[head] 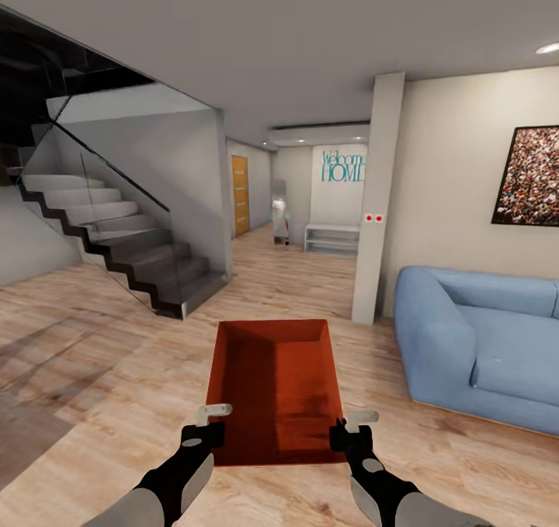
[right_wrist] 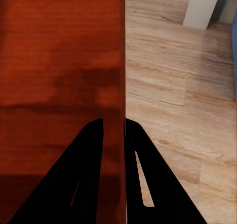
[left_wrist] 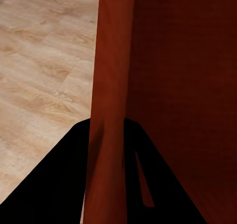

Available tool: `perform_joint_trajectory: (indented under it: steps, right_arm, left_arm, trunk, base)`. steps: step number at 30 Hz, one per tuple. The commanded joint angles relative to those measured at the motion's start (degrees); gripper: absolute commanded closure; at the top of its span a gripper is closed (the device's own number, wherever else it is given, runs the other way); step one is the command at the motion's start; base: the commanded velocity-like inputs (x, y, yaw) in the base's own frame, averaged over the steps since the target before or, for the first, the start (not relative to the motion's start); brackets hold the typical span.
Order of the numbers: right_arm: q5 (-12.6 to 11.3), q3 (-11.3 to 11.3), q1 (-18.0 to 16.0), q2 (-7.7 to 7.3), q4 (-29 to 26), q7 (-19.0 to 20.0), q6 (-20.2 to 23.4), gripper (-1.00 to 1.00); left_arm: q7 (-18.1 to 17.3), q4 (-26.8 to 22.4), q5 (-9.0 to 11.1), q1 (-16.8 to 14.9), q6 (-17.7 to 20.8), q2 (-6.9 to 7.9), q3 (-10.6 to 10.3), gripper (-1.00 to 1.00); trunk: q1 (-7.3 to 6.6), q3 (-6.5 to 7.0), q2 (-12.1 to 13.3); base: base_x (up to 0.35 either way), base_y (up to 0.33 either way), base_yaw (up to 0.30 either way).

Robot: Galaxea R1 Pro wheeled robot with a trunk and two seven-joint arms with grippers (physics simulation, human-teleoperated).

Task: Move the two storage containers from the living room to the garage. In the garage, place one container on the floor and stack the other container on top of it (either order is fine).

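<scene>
Light wood plank floor [head: 116,333] runs out ahead of us across the living room, with a glass-railed staircase [head: 116,232] off to our left and the blue sofa [head: 481,341] to our right. A white pillar [head: 378,201] stands just beside the sofa's left end, and further back a hallway shows a wooden door [head: 241,195] and a "Welcome Home" sign [head: 343,167] on the far wall. A framed picture [head: 529,176] hangs above the sofa.

Right in front of us we're carrying one storage container [head: 272,387], orange-red, open-topped and empty, held level above the planks between both arms. Our left gripper [head: 203,432] is clamped on the container's left wall near the close corner; in the left wrist view that wall [left_wrist: 111,85] passes straight between the two dark fingers [left_wrist: 64,184], pinched tight. Our right gripper [head: 344,435] has the right wall the same way, and the right wrist view shows the thin red edge [right_wrist: 122,85] squeezed between its fingers [right_wrist: 74,179], the box's inside on one side of it, wood floor [right_wrist: 177,85] on the other.
</scene>
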Motion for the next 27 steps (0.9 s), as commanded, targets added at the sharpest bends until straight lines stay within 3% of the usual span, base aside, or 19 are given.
perform_joint_trajectory:
  steps: [1,27]
  right_arm:
    - [-0.8,0.5,0.0,-0.42,0.1,0.0,-0.3,1.00]
    - [-0.8,0.5,0.0,-0.38,0.1,0.0,-0.3,1.00]
  left_arm:
    - [0.7,-0.2,-0.4,-0.1,0.3,0.58,2.2,1.00]
    - [0.7,-0.2,-0.4,-0.1,0.3,0.58,2.2,1.00]
  trunk:
    - [0.04,-0.09,-0.1]
    - [0.04,-0.09,-0.1]
  base:
    - [0.322,0.000,0.000]
    - [0.322,0.000,0.000]
